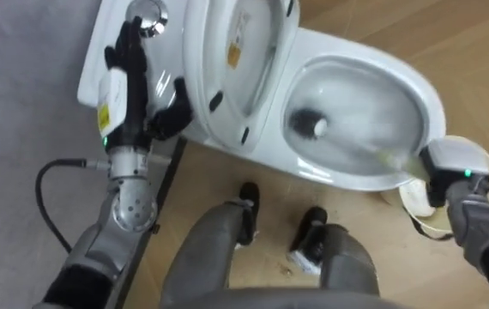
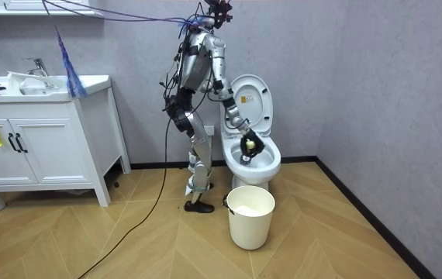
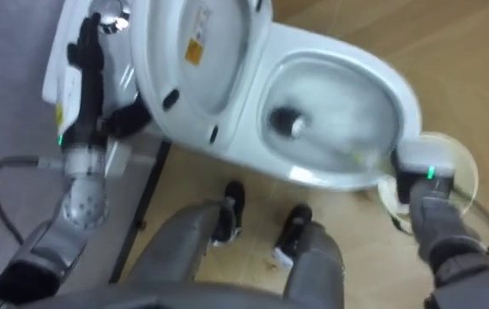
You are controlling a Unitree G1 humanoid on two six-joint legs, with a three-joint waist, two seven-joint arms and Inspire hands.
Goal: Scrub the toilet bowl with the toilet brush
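Left eye view, nearest first: the right hand [image 1: 443, 174] is hanging over a pale bucket [image 1: 416, 202] standing just beside the toilet [image 1: 426, 96], its fingers curling round the handle of the toilet brush [image 1: 310, 125]. The brush's dark head is sitting down inside the bowl, against the wet porcelain. Past the raised lid [image 1: 227, 51], the left hand [image 1: 131, 69] is lying on the tank [image 1: 94, 62], fingers straight and pointing toward the flush button [image 1: 147, 15]. Room view is showing the robot standing beside the toilet.
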